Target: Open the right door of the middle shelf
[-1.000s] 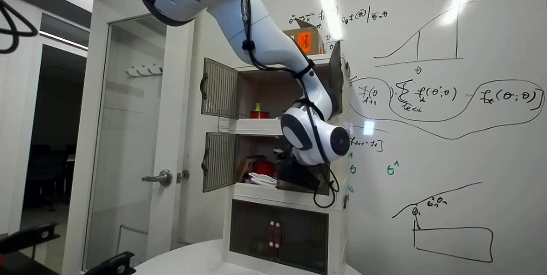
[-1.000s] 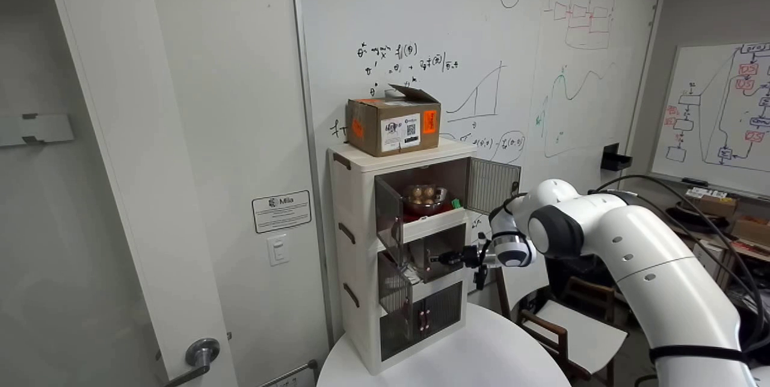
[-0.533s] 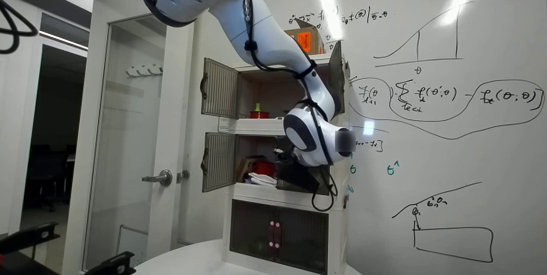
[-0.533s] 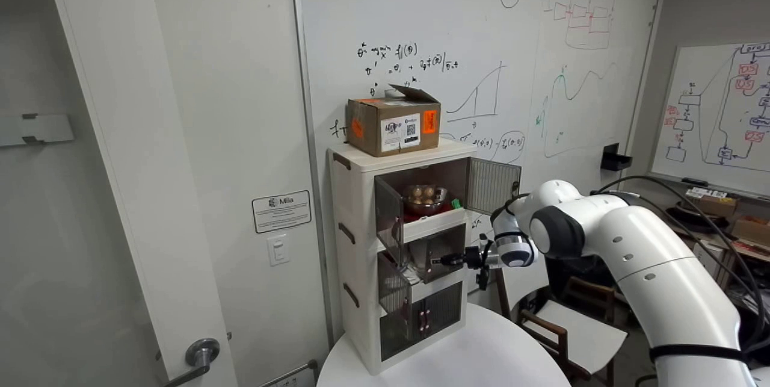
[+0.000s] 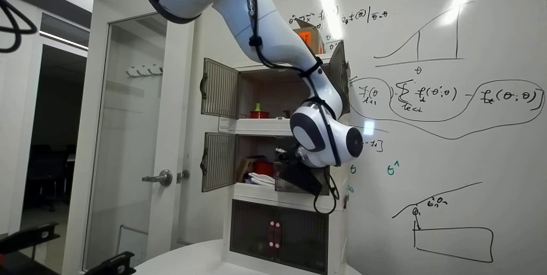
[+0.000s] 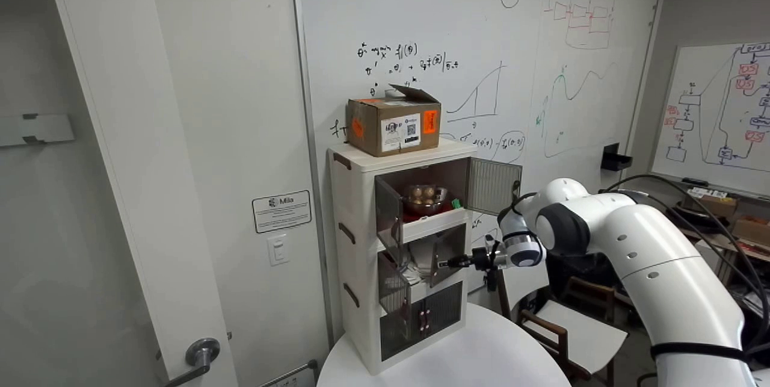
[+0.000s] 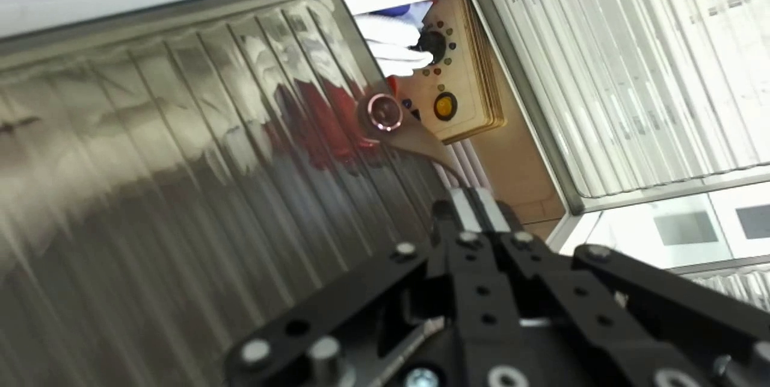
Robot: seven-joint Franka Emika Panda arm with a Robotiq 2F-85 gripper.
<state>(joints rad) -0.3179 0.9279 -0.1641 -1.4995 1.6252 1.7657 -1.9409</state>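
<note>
Exterior view: can see a white cabinet [image 6: 361, 266] upright on a round surface [image 6: 493, 357], presumably set there for easy reach. At mid-height, the middle shelf [image 5: 258, 146]. Across its right half, the right door [image 7: 198, 152], swung partly outward, likely held ajar by the pull of the tool [image 7: 478, 194]. Narrow and apparently closed on the brown handle [image 7: 421, 140] near the door's free edge, probably for better leverage. Bows clear of the door, evidently to allow grasping.
</note>
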